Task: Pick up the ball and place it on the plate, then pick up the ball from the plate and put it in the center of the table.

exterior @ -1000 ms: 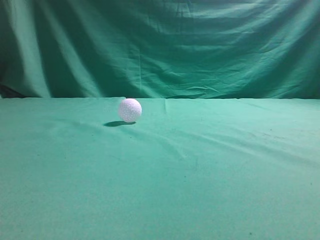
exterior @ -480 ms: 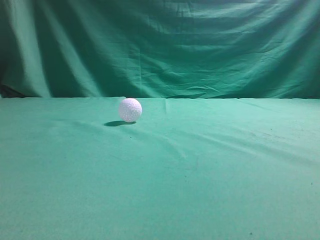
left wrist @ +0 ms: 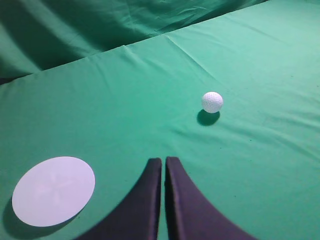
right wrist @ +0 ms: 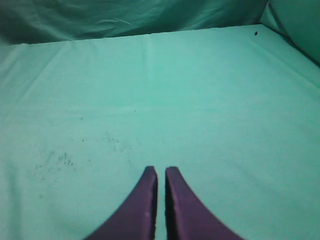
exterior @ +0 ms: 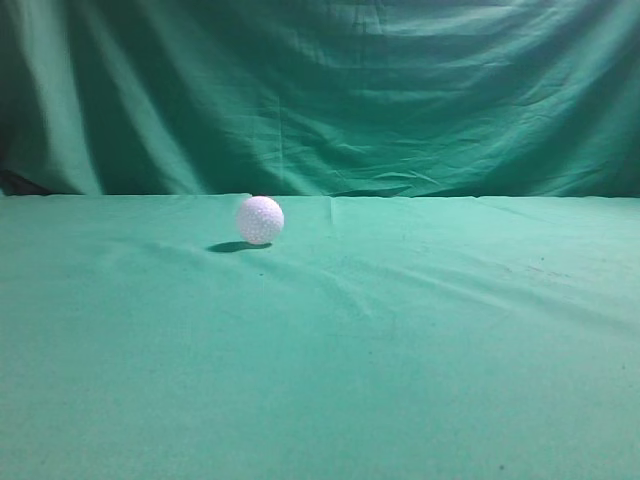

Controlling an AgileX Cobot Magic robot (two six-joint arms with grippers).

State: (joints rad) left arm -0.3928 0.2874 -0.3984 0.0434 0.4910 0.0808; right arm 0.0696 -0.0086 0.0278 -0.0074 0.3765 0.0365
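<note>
One ball (exterior: 260, 220) sat alone in the exterior view, resting on the table (exterior: 320, 380) left of centre and toward the back edge, near the curtain (exterior: 320, 90); neither arm nor plate appeared there, both lying outside that high camera's frame.

From the left wrist, the left gripper (left wrist: 164, 162) hung above the cloth with its jaws together, holding nothing. The ball (left wrist: 212, 102) lay ahead and to the right, well apart from it, and the white plate (left wrist: 53, 190) sat at lower left, probably within easy reach for the first placement.

From the right wrist, the right gripper (right wrist: 161, 171) likewise had its jaws closed and empty over bare table (right wrist: 160, 100); ball and plate were out of sight.
</note>
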